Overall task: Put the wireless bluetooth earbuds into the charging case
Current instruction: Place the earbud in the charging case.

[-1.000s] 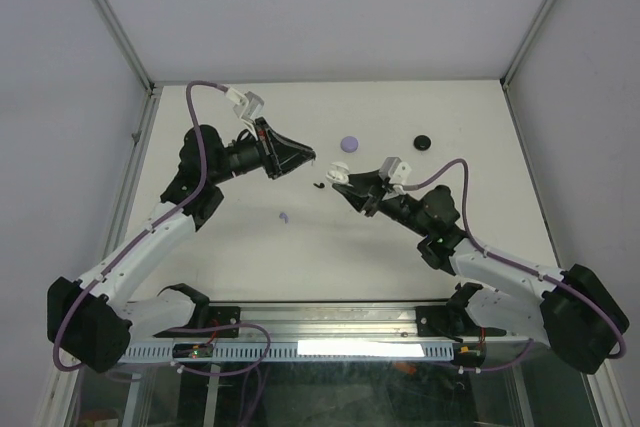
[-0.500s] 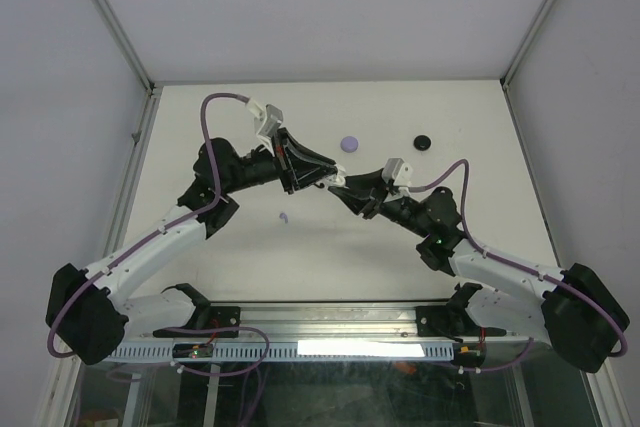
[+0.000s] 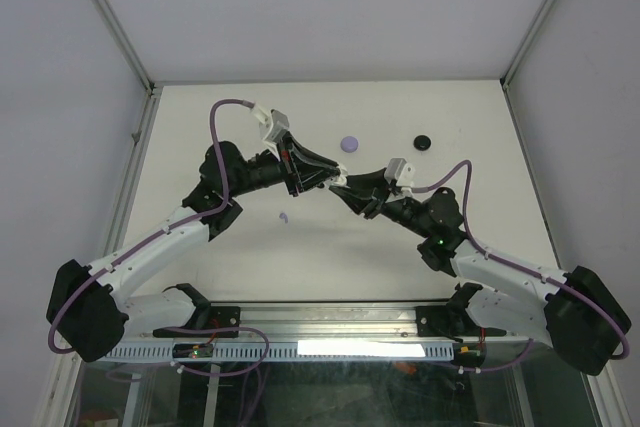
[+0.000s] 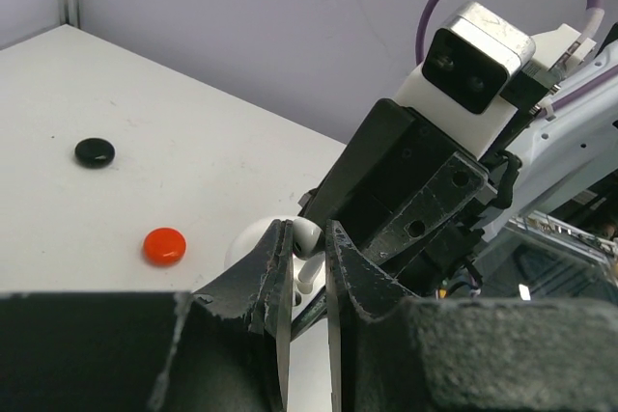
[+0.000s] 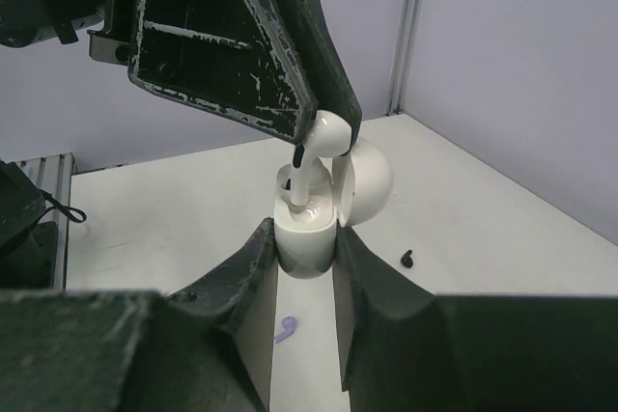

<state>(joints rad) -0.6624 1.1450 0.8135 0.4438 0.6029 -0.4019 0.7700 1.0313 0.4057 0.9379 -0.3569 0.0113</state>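
My right gripper [image 5: 304, 238] is shut on the open white charging case [image 5: 307, 229], lid [image 5: 369, 178] hinged to the right, and holds it above the table. My left gripper [image 4: 309, 238] is shut on a white earbud [image 4: 307, 233]. In the right wrist view the white earbud [image 5: 326, 134] hangs stem-down, its tip inside the case's left slot. In the top view both grippers meet at mid-table, left [image 3: 325, 179] and right [image 3: 347, 187]. A lilac earbud [image 5: 287, 329] and a black earbud [image 5: 407, 258] lie on the table.
A lilac round case [image 3: 349, 144] and a black round case [image 3: 424, 141] sit toward the back of the table. A red round case [image 4: 164, 245] shows in the left wrist view. The lilac earbud [image 3: 284, 217] lies below the left arm.
My left gripper has swung right and closed up on my right gripper, bringing the white earbud over the open white case. The right gripper has barely moved.
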